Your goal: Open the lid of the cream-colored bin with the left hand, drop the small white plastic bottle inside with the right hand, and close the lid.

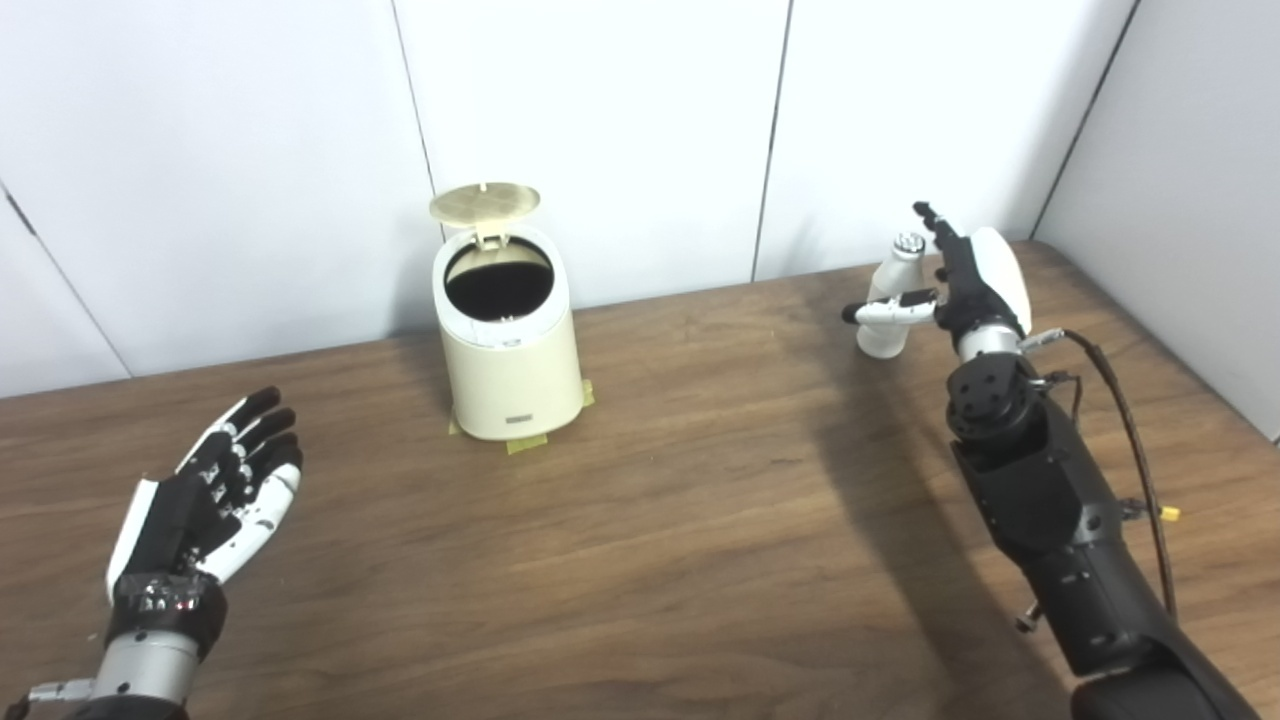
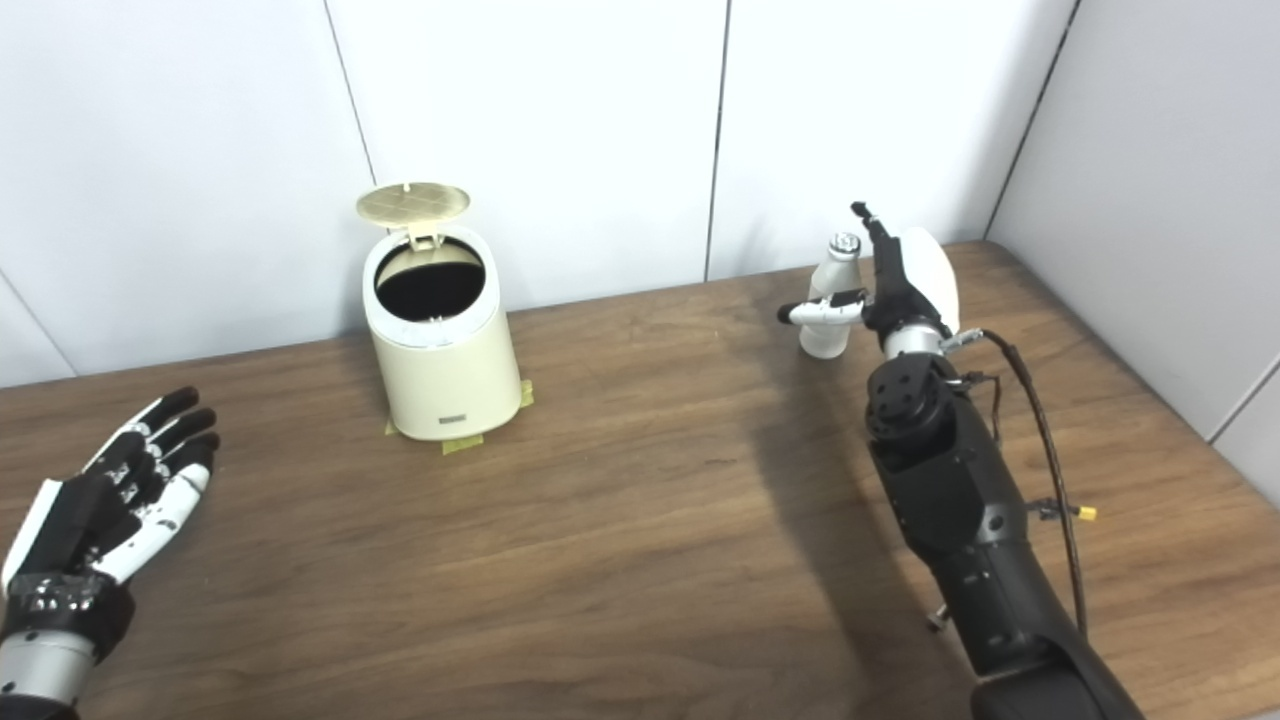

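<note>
Nearest me, lower left, my left hand (image 1: pixel 205 500) waits spread and empty. Right of centre, my right hand (image 1: pixel 965 275) sits splayed beside the bottle (image 1: pixel 888 300), not gripping. It looks light, slick, tippy; I'd grasp mid-body. Upper left, the bin (image 1: pixel 510 360) has its lid (image 1: pixel 485 202) up.

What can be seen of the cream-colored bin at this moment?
The cream-colored bin is a small round tub that looks like smooth plastic, upright on the wooden table near the wall. Its round lid is flipped up on a rear hinge, baring a dark inside whose contents cannot be seen. A small label sits low on its front. Yellowish tape shows at its base. Neither hand touches it.
</note>
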